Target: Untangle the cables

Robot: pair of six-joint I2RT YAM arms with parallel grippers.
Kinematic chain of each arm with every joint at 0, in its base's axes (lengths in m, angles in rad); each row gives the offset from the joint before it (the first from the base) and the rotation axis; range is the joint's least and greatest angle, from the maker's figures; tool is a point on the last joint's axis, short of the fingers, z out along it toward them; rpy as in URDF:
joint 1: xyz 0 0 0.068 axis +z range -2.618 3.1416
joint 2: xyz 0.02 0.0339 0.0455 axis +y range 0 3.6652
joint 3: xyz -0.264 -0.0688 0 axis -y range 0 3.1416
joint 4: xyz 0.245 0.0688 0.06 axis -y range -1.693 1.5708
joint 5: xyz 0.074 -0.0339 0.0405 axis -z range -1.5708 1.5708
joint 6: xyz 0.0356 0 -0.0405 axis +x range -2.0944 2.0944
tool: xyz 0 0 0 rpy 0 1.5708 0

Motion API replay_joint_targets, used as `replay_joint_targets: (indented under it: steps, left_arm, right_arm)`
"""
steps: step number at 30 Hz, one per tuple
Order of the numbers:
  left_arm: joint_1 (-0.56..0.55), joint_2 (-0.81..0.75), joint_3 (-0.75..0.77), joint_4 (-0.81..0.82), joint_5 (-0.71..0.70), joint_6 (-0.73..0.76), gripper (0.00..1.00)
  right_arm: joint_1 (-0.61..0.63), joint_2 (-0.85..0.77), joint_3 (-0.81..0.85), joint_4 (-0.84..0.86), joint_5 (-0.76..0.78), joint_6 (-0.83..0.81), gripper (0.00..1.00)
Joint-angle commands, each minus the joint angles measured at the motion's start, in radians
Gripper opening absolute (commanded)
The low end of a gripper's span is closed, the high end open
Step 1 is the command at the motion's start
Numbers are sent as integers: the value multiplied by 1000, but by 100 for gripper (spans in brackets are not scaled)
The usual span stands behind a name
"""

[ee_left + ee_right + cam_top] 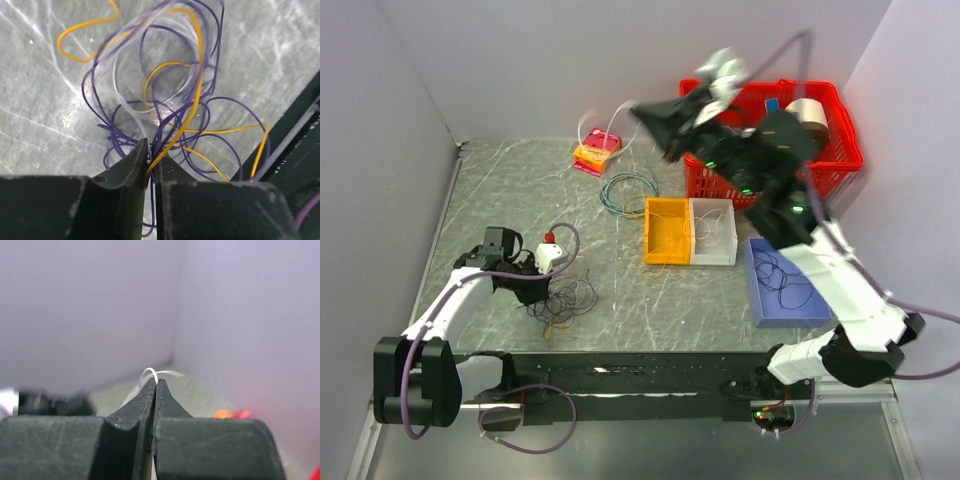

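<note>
My left jaws are clamped on a yellow strand (198, 75) of the cables (565, 300), which sprawl on the counter (510, 190) near-left of the orange tray (668, 232), fanning straight ahead. My right jaws, pinching a white strand (152, 373), hang high beyond that tray, farther off.

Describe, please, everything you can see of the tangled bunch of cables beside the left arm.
The bunch of cables is a loose tangle of thin, floppy, plastic-sheathed strands, mostly dark purple with yellow and white ones, looping over each other. It lies on the grey marbled table near its front edge, by the left arm. The left pincer is closed on a yellow strand at the tangle's edge.
</note>
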Motion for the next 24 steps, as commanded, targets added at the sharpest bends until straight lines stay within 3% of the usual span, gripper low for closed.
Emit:
replay_joint_targets:
  steps: [1, 15, 24]
  left_arm:
    - [-1, 4, -24, 47, -37, 14, 14]
    - [7, 65, -73, 126, -128, 11, 13]
    - [68, 151, -102, 224, -289, 35, 13]
  right_arm:
    - [-22, -29, 196, -56, 143, -110, 0]
    - [-284, 28, 618, -136, 225, -139, 0]
    - [-322, -25, 597, -89, 282, -206, 0]
